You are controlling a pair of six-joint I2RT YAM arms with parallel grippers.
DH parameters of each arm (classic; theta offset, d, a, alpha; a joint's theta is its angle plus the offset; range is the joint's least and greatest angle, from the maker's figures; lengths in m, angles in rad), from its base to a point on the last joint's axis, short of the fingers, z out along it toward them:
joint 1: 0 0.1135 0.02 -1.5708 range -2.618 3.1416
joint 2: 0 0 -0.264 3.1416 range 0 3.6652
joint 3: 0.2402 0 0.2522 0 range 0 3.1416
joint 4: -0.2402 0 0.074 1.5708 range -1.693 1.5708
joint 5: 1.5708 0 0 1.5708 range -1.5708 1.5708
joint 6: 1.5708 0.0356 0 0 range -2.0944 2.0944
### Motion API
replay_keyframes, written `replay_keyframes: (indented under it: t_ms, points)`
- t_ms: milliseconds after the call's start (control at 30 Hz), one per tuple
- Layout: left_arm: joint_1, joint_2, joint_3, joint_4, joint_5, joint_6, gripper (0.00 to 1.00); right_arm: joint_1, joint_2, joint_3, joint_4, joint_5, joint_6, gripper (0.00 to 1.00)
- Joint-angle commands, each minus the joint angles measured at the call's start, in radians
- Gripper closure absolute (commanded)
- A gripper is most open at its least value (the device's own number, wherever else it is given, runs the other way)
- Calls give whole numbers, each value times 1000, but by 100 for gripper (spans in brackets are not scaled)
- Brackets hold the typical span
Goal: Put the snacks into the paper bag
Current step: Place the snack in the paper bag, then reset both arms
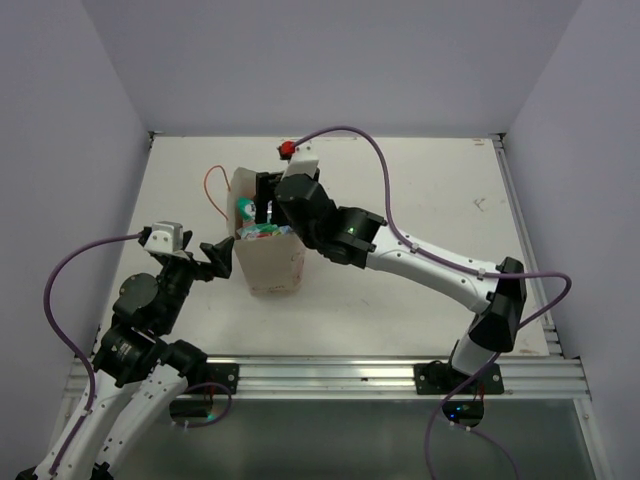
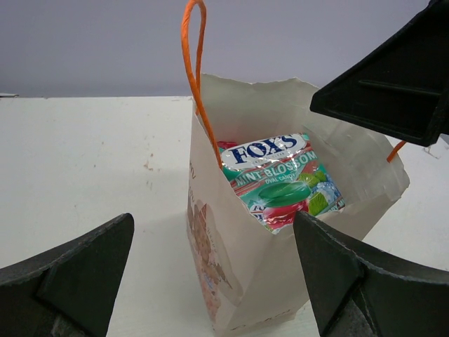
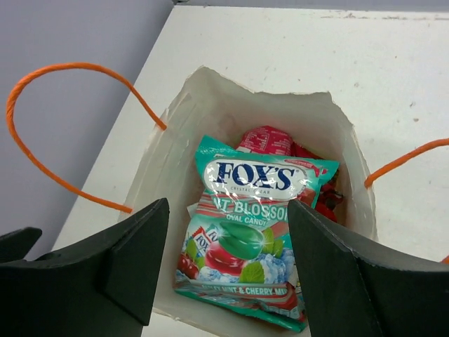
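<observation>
Item: right gripper [image 3: 228, 232], poised over the mouth of the paper bag [image 3: 182, 119] with its fingers spread wide and nothing between them. Directly beneath it, inside the bag, lies the FOX'S packet [image 3: 245, 225], face up and leaning on the bag's wall. It reads "FOX'S" in blue on a white oval, "MINT BLOSSOM" and "OVAL CANDY" below, and a partly readable strip at the foot with "MINT & CHERRY". At 12 o'clock of it, deeper in the bag, are red packets [image 3: 266, 139] whose writing is too crumpled to read. Every snack that shows is inside the bag. Handling, as judged: the packets look light, soft and slick, their film crinkly and their contents loose, so the sealed edge or a pinch across the narrow middle should hold best. The bag is thin paper, easily dented or tipped, open at the top and standing upright. Its orange cord handles [image 3: 70, 67] loop out at 9 and 3 o'clock in the right wrist view, and a pinkish cartoon print [image 2: 203, 239] shows on one face, with no legible words. Left gripper [image 1: 218, 252]: fully open, empty, just beside the bag at its 8 o'clock in the top view. The bag stands on the bench [image 1: 420, 200], at 9 o'clock of its middle.
</observation>
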Motion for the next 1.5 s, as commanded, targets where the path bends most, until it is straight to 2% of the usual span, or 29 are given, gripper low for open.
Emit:
replay_keyframes:
  t_ms: [0,133,333,467,733,1067,1300,1467]
  points:
    - [2,-6,-6,40,-6,13,0,3,-73,13,33,-37,-139,28]
    - [2,-7,-6,39,-8,13,0,3,-147,-46,56,-78,-222,25]
    - [2,-24,-6,37,-23,11,0,3,-323,-167,105,-101,-348,13]
    - [2,-44,-5,34,-43,10,0,3,-444,-266,123,-42,-421,2]
    - [2,-66,0,20,-80,4,0,3,-690,-478,83,187,-475,1]
    - [2,-69,6,5,-129,-2,0,3,-1024,-717,-55,443,-434,1]
    - [2,-75,33,-43,-164,-29,0,4,-1217,-829,-162,520,-371,1]
    - [2,-90,41,-79,-189,-68,0,3,-1287,-797,-312,520,-293,2]
